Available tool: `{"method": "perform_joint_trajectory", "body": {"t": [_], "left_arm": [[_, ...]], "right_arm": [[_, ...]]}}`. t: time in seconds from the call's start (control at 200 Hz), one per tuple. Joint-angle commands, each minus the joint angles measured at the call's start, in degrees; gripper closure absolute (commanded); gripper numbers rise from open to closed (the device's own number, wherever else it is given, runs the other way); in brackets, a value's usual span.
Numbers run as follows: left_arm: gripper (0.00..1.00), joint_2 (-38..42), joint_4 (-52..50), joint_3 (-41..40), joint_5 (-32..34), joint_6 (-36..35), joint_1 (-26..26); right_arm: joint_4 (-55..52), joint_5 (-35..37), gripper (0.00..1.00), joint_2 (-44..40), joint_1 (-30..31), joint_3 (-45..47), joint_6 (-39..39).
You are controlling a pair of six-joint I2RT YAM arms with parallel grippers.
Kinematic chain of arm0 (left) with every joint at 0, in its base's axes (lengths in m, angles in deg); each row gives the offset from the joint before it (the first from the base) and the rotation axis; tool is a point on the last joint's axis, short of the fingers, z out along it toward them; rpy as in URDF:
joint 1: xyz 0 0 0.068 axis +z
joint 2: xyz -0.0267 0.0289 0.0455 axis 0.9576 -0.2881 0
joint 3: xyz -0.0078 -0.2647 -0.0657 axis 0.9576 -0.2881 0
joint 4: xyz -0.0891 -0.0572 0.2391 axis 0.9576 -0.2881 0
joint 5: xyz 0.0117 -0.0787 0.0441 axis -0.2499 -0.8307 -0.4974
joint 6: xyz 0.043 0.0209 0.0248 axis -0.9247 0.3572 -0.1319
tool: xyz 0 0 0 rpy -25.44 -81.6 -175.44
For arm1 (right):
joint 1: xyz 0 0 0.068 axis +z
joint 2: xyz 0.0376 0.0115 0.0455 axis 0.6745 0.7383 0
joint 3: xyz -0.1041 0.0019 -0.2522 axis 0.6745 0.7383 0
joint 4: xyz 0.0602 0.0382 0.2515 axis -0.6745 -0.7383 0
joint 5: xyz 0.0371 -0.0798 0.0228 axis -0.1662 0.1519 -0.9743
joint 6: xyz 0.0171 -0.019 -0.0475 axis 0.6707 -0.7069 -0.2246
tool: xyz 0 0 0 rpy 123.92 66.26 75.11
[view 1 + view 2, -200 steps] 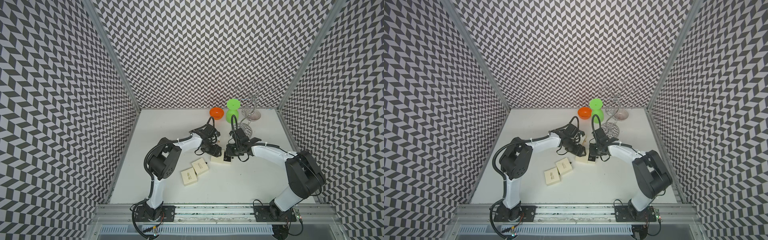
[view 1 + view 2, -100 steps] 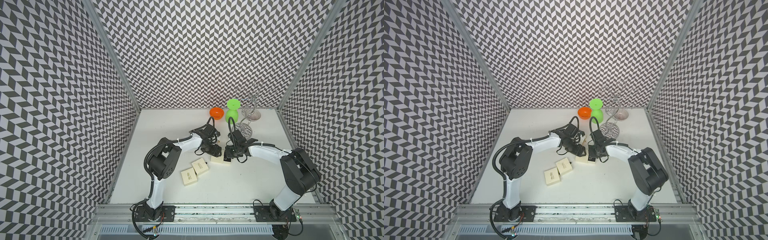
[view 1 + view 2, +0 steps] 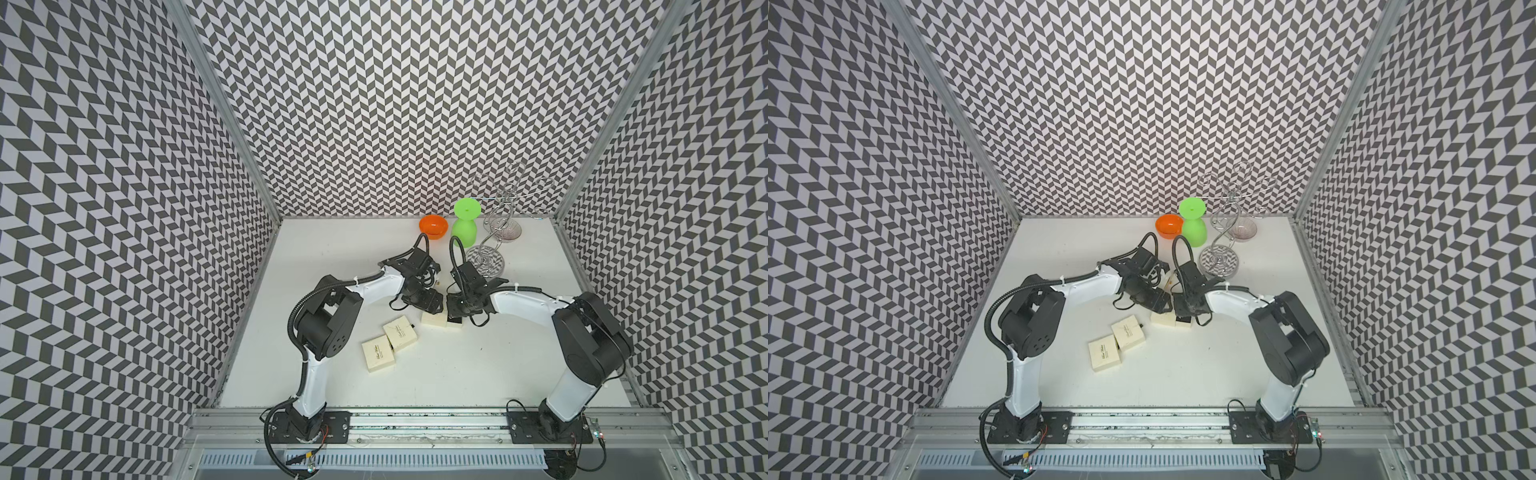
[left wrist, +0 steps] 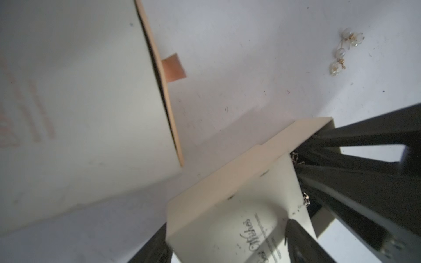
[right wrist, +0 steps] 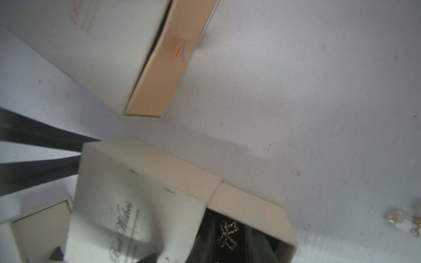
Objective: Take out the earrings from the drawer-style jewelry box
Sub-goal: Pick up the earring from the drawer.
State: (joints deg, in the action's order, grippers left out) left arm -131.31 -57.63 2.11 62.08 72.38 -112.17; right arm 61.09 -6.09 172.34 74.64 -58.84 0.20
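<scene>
The cream drawer-style jewelry box sits mid-table, and my left gripper is shut on its sleeve. Its drawer is pulled out toward my right gripper. On the drawer's black lining lies a bow-shaped earring. My right gripper reaches down into the drawer, its jaws a little apart on either side of that earring. More earrings, pearl-like with gold bits, lie on the table beside the box and show again as earrings in the right wrist view.
Two more cream boxes lie front-left of the held one. At the back stand an orange bowl, a green cup and two silver wire stands. Patterned walls close three sides.
My right arm's elbow has drawn slightly inward while its gripper stayed at the drawer, and the jaws have narrowed. The left arm and the box have not moved.
</scene>
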Motion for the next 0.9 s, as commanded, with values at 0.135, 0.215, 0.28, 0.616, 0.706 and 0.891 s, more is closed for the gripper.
{"method": "perform_joint_trajectory", "body": {"t": [0.135, 0.215, 0.28, 0.616, 0.706, 0.891], "left_arm": [[0.23, -1.1, -0.8, -0.6, 3.8, -0.3, -0.4], [0.23, -1.2, -0.9, -0.6, 3.8, -0.3, -0.4], [0.23, -1.4, -1.0, -0.5, 3.7, -0.4, -0.4], [0.23, -1.9, -1.0, -0.5, 3.5, -0.3, -0.4], [0.23, -2.0, -1.0, -0.5, 3.4, -0.3, -0.4], [0.22, -1.9, -1.0, -0.5, 3.3, -0.3, -0.4]], "right_arm": [[2.9, -0.4, 0.87, 0.0, 0.6, 0.0, 0.5], [2.5, -0.4, 0.88, -1.2, 0.6, 0.0, 0.8], [2.1, -0.6, 0.89, -2.0, 0.5, 0.0, 1.1], [-0.2, -1.4, 0.89, -6.2, -0.7, 0.3, 1.8], [-0.2, -2.5, 0.90, -7.5, -1.9, 0.6, 2.2], [-0.2, -4.6, 0.89, -9.5, -5.8, 0.8, 2.7]]}}
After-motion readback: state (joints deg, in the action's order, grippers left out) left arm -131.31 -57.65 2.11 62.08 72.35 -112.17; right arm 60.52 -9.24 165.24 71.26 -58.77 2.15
